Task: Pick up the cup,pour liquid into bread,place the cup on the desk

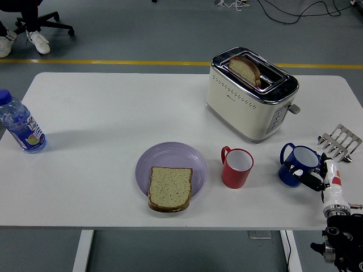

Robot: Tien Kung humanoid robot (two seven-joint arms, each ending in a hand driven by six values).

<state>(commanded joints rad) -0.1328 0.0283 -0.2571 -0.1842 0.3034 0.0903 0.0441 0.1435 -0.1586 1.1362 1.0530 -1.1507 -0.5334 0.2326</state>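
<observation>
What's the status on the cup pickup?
Right hand shut on blue cup, cup tilted. Left hand not in view. Bread waiting on purple plate. Red cup sits between.
</observation>
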